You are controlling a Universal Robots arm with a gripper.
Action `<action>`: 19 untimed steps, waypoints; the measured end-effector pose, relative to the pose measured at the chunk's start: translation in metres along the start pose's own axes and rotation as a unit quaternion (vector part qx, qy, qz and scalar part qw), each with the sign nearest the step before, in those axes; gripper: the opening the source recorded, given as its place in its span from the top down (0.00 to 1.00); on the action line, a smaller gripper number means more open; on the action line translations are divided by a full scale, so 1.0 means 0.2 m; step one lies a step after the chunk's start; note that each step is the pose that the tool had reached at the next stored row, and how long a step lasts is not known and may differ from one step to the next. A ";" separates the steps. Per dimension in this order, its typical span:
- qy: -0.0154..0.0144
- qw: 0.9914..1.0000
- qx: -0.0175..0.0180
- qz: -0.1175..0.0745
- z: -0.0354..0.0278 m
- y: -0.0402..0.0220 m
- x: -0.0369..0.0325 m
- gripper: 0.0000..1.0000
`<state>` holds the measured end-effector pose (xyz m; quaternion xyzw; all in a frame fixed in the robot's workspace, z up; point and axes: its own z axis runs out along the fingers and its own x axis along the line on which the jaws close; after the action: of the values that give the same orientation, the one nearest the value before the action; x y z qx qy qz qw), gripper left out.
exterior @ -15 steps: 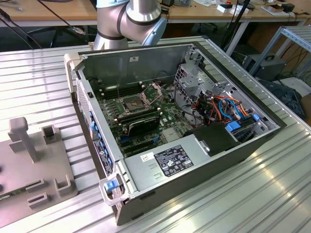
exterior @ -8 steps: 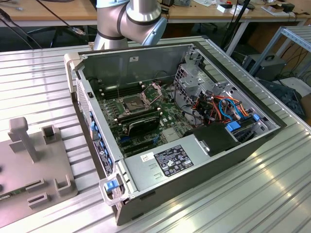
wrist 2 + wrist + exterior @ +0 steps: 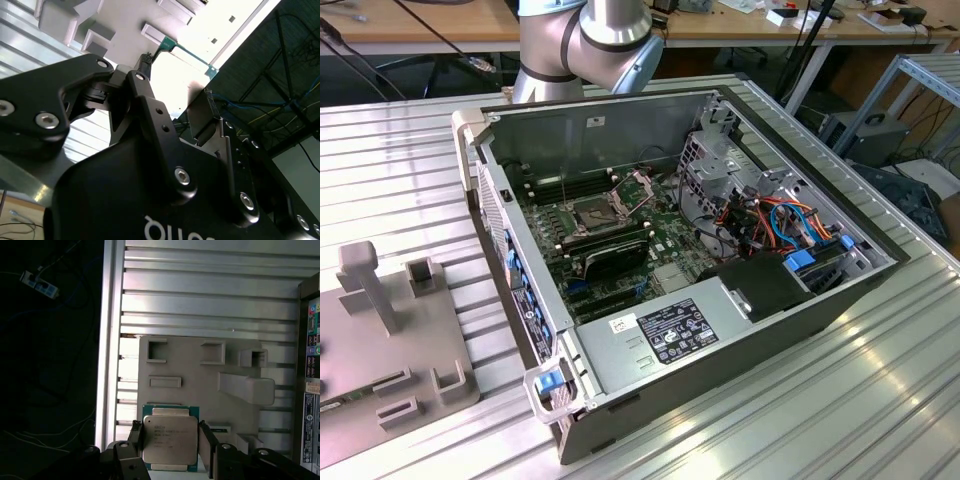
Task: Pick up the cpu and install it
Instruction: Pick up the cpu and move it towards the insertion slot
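Note:
The cpu (image 3: pixel 169 437) is a flat square chip with a dull silver top and a green rim. It is held above the pale grey fixture plate (image 3: pixel 200 390). My gripper (image 3: pixel 170 441) straddles it, with one black finger (image 3: pixel 136 440) against each of two opposite edges. In the second wrist view the cpu (image 3: pixel 187 75) glares white between the fingertips of the gripper (image 3: pixel 177 80). It is lifted off the plate. The dark square socket (image 3: pixel 592 212) sits inside the open computer case (image 3: pixel 720 330) with its hinged metal frame (image 3: pixel 635 185) raised.
The case lies on its side on a ribbed metal table (image 3: pixel 880 400), with memory sticks, cables and a power supply (image 3: pixel 670 335) inside. The fixture plate (image 3: pixel 380 340) carries upright posts and small holders at the exterior view's left. The arm's base (image 3: pixel 590 40) stands behind the case.

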<state>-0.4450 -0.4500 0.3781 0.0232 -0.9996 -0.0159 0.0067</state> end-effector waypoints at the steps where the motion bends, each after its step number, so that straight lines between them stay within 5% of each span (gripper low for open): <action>1: 0.000 1.000 0.000 0.000 0.000 0.000 -0.001 0.46; 19: 0.000 1.000 0.000 0.000 0.000 -0.002 -0.043 0.46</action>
<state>-0.4364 -0.4500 0.3781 0.0232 -0.9996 -0.0159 0.0067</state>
